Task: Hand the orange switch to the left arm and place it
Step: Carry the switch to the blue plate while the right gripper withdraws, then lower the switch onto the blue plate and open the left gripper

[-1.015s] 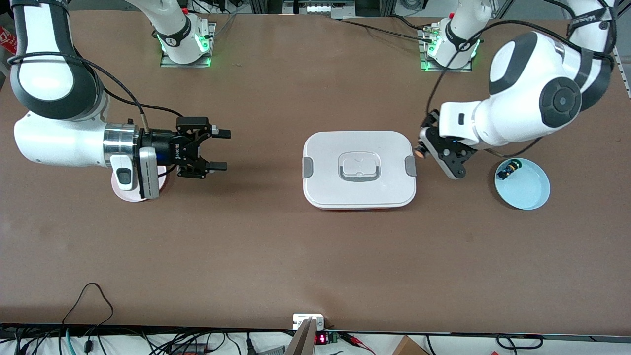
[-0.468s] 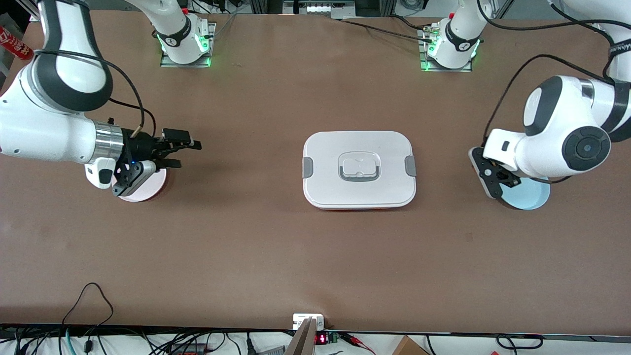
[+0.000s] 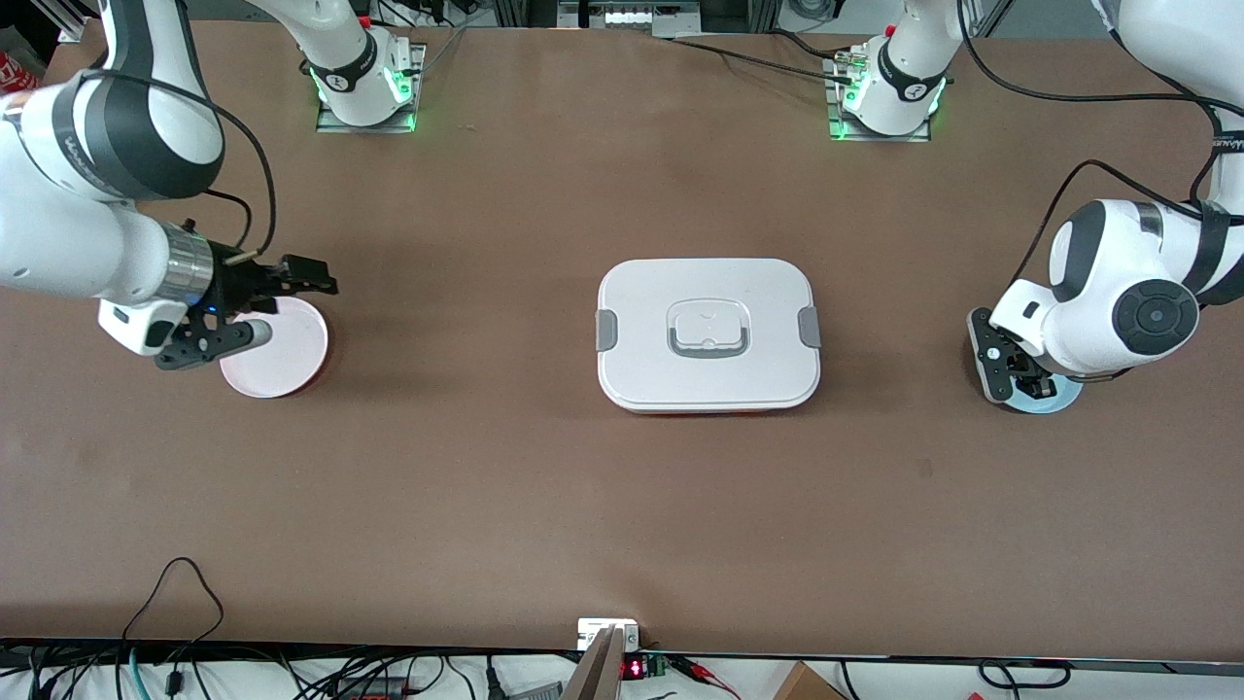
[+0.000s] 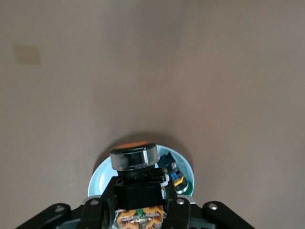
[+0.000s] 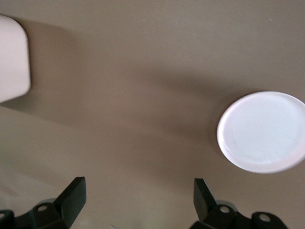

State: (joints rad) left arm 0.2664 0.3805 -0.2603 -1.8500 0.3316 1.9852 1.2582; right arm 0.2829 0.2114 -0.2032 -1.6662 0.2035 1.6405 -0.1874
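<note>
Orange switch (image 4: 134, 160): black cylinder, orange face, tan body.

Orange switch (image 4: 134, 160) clamped in left gripper (image 4: 138, 200) over blue plate (image 4: 102, 174); white box (image 3: 708, 333) mid-table, lid on.

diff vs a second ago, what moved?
Both arms pulled away from the large white plastic box. The left tool, shut on the orange-faced push-button switch, swung to above the pale blue round plate. The right tool, open and empty, retreated over the pink round plate. Box and plates stayed put.
</note>
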